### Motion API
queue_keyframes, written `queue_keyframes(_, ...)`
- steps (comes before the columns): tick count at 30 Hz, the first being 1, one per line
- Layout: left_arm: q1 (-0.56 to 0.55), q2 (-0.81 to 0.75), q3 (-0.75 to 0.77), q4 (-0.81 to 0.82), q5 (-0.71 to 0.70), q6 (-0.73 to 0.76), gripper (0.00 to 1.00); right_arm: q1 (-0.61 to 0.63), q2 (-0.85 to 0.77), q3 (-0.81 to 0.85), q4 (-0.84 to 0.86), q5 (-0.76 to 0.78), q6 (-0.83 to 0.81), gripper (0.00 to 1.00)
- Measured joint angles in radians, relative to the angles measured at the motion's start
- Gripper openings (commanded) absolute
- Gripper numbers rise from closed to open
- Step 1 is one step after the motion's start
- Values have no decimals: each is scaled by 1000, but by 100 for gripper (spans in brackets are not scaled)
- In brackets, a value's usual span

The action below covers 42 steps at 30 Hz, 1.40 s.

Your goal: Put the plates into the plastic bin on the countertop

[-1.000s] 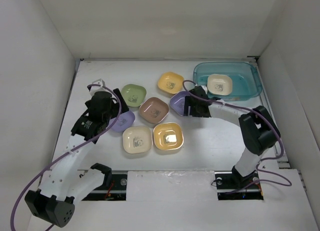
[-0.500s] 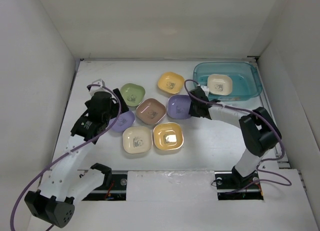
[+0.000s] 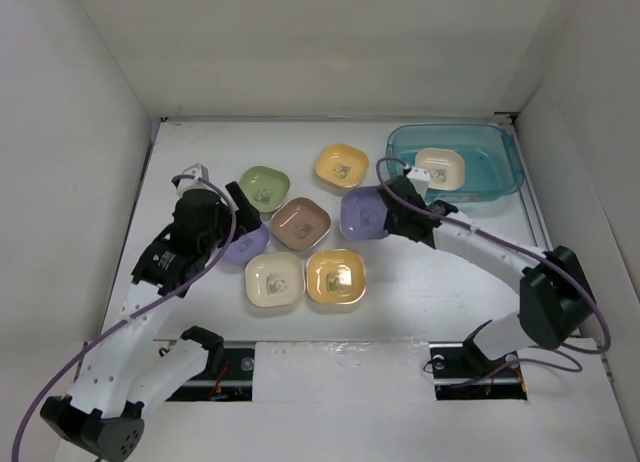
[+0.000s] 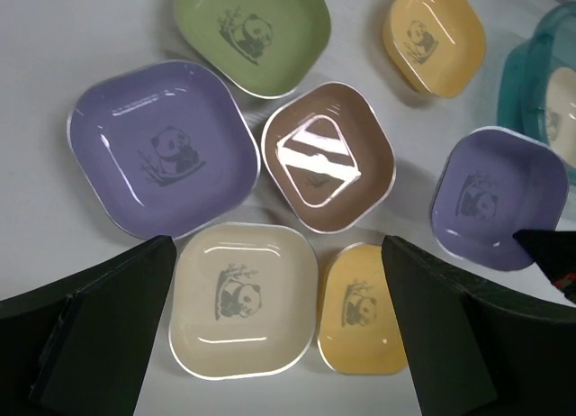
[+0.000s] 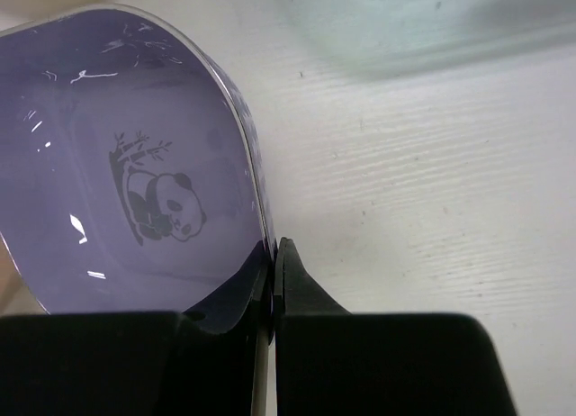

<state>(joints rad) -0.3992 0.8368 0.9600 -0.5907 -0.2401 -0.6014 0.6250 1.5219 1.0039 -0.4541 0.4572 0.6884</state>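
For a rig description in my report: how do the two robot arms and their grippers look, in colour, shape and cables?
The left arm and the right arm share one design: white rounded links joined by black blocky joints. A thin purple cable runs along each arm. The left gripper and the right gripper have flat black fingers.

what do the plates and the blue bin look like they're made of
The brown plate and purple plate: likely melamine or hard plastic, glossy, judging by the sharp light reflections, thin rims and printed pandas. Glazed ceramic cannot be ruled out. The plastic bin: translucent teal plastic, smooth; the white countertop shows through its walls.
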Motion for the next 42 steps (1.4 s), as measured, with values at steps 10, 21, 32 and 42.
queue_keyframes(10, 0, -118, -28, -68, 159, -82, 100, -257, -141, 217, -33, -25, -107, 0)
queue_keyframes(21, 0, -57, -105, -75, 177, -192, 100, -549, 105, 291, -6, -152, -199, 100)
queue_keyframes(32, 0, -82, -325, -94, 150, -411, 100, -367, -212, 231, 22, -212, -237, 100)
queue_keyframes(42, -13, -2, -455, -68, 159, -498, 59, -295, -266, 161, 42, -312, -281, 100)
